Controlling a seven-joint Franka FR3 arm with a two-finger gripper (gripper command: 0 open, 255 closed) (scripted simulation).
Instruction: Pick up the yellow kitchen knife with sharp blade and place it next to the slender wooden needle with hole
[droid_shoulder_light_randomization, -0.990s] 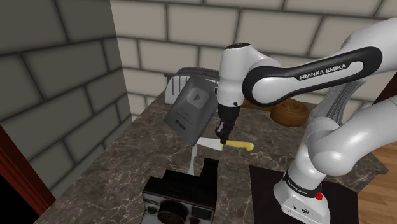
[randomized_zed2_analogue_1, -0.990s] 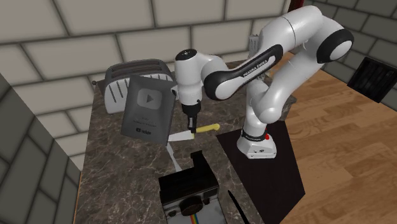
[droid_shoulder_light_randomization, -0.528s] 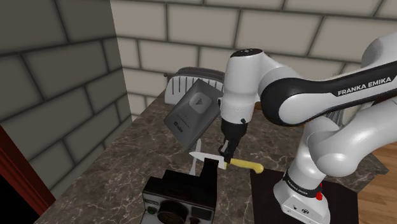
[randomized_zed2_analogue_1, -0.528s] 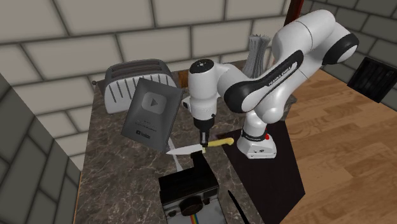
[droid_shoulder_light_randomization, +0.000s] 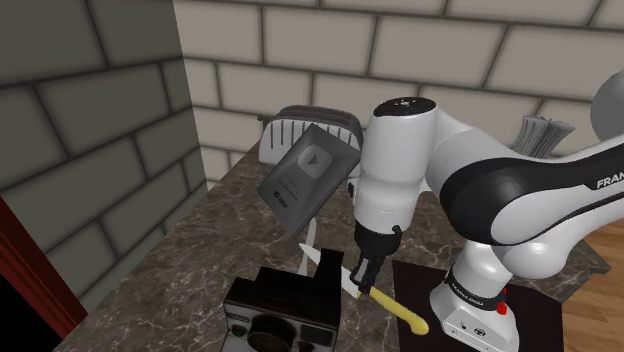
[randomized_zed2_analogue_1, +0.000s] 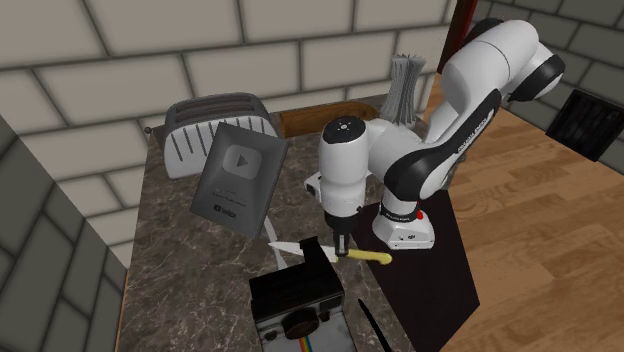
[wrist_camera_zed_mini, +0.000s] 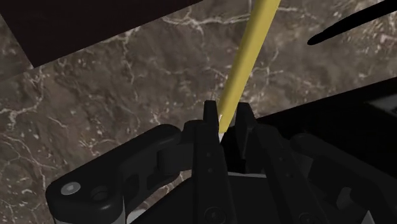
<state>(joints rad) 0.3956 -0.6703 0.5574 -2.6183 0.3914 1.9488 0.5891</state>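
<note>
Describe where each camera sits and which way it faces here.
Shoulder view: beside and slightly behind the stand, looking down across the marble counter toward the brick wall; the white arm and hand show.
Second exterior view: higher and farther back on much the same side, looking down on counter and wooden floor; the whole arm shows.
Wrist view: on the hand, looking along its fingers down at the counter.
Shared: all show the yellow-handled knife clasped in the hand; both exterior views show the toaster.
</note>
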